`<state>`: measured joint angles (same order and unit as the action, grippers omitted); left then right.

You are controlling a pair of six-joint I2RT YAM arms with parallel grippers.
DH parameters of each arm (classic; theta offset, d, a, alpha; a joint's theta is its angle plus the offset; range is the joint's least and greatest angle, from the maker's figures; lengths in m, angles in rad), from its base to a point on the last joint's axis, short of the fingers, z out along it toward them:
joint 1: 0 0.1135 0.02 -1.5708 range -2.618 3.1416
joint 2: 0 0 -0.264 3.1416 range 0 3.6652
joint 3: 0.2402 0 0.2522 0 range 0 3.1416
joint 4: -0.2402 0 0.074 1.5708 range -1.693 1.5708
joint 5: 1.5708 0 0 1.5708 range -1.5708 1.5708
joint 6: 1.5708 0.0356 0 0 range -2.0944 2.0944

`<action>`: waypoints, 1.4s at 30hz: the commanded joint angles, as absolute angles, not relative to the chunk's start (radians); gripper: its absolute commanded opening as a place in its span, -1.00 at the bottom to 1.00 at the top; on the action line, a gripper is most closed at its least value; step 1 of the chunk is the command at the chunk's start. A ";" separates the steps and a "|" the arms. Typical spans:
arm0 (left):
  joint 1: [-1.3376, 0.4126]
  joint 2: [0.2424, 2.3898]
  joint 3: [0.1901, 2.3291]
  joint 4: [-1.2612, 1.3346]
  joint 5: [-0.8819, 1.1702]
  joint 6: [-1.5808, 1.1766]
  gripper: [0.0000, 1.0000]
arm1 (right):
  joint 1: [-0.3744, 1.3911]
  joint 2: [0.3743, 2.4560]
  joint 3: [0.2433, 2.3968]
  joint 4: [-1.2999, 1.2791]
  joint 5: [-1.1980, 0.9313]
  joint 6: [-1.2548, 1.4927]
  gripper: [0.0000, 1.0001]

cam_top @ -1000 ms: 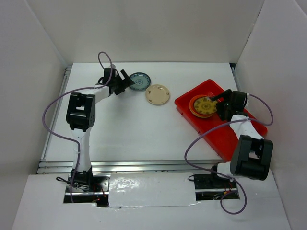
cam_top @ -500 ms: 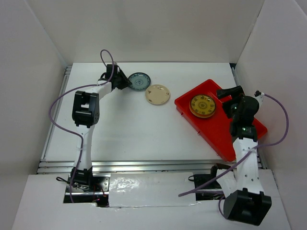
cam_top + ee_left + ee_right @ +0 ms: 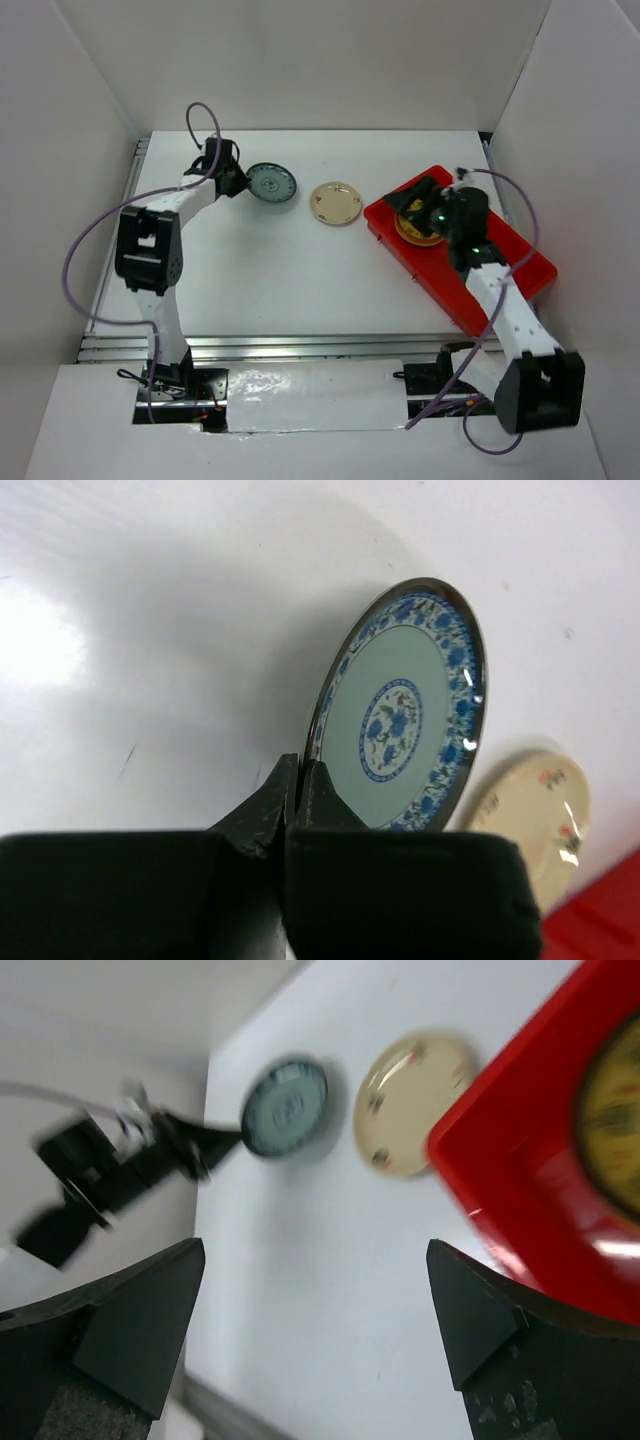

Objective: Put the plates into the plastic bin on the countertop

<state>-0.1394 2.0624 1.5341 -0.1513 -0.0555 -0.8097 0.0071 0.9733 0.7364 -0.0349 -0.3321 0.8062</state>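
Since the earlier frame the left claw [image 3: 299, 778] has gone from wide open to shut, and the blue-grey patterned plate [image 3: 405, 715] now sits slightly further left on the bench [image 3: 300, 270]; the right arm has swung so that its claw points out from the bin toward the middle of the bench. Left claw: fingers pinched together on the near rim of the blue-grey patterned plate, gripping it at the edge. In the left wrist view the plate stands tilted, patterned face toward the camera, with its shadow on the bench beneath (cannot tell whether the far rim touches the surface). Position: far left part of the bench, well apart from the red bin [image 3: 430, 268]. The beige plate [image 3: 336, 203] lies flat on the bench between the held plate and the bin, just beside the bin's far left corner, touched by neither claw. Right claw [image 3: 315, 1260]: jaws wide apart, nothing between them, hanging above the bin's far left corner. The yellow-brown patterned plate [image 3: 615, 1130] lies inside the bin at that corner, partly hidden by the right claw in the top view. Right wrist view is motion-blurred, so fine detail is lost. The bin sits askew on the right side of the bench.
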 commanded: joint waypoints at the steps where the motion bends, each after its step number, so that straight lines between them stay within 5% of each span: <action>1: -0.163 1.834 1.450 -0.144 -0.091 -0.759 -1.00 | 0.170 1.159 0.796 0.175 -0.475 0.715 1.00; 17: -0.236 1.586 1.172 -0.046 0.457 -0.680 -1.00 | 0.379 1.612 1.114 0.224 -0.523 0.686 0.98; 27: -0.253 1.569 1.173 -0.054 0.451 -0.680 -1.00 | 0.382 1.658 1.077 0.178 -0.362 0.724 0.89; 29: -0.253 1.569 1.169 -0.043 0.457 -0.683 -1.00 | 0.380 1.675 1.074 0.202 -0.414 0.729 0.71; 36: -0.253 1.562 1.157 0.027 0.436 -0.696 -1.00 | 0.354 1.664 0.996 0.360 -0.598 0.825 -1.00; 41: -0.252 1.568 1.173 0.109 0.419 -0.748 -1.00 | 0.331 1.620 0.985 0.325 -0.577 0.821 -1.00; 42: -0.250 1.569 1.184 0.097 0.416 -0.753 -0.85 | 0.327 1.608 0.985 0.305 -0.528 0.813 -1.00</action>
<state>-0.2485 1.6009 1.1496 -0.0368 0.4206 -0.7162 0.3305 1.6691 0.9844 0.2768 -0.5037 0.7952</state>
